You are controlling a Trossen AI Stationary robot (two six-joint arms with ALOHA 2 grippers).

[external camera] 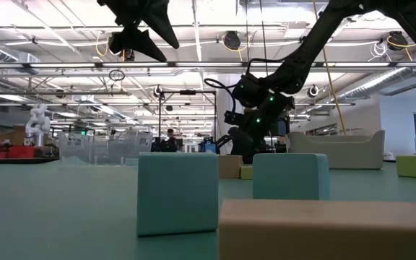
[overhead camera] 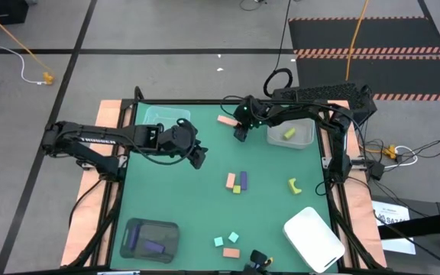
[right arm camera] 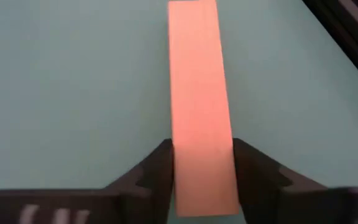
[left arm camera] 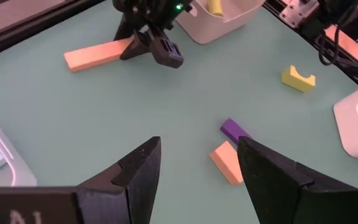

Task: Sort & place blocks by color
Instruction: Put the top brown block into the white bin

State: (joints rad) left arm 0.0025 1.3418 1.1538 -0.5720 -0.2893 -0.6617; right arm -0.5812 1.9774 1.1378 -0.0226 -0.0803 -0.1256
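Fingers of the right gripper (right arm camera: 202,165) sit tight against both long sides of the pink bar (right arm camera: 199,93), clamped on its near end, and the bar lies flat on the green counter (overhead camera: 205,206). From above, this gripper (overhead camera: 241,131) is at the far edge of the counter, just beside the white bin (overhead camera: 300,137), which holds a yellow-green block (overhead camera: 289,133).

Over on the other side, the left gripper (left arm camera: 197,168) hangs above the counter with its fingers (left arm camera: 138,171) spread apart and nothing between them. In the high view it (overhead camera: 198,158) sits near the clear tray (overhead camera: 159,116) at the far left.

Mid-counter, a small cluster: a pink block (overhead camera: 231,180), a purple bar (overhead camera: 243,179) right beside it, and a yellow-green cube (overhead camera: 237,189) touching them. A yellow-green curved piece (overhead camera: 294,185) lies well apart to the right.

Near the front edge, two teal cubes (overhead camera: 225,239) sit close together with another pink block (overhead camera: 231,252) just in front of them. The dark tray (overhead camera: 132,229) at the front left has purple blocks (overhead camera: 150,244) in it. A white lid (overhead camera: 313,238) rests at the front right.
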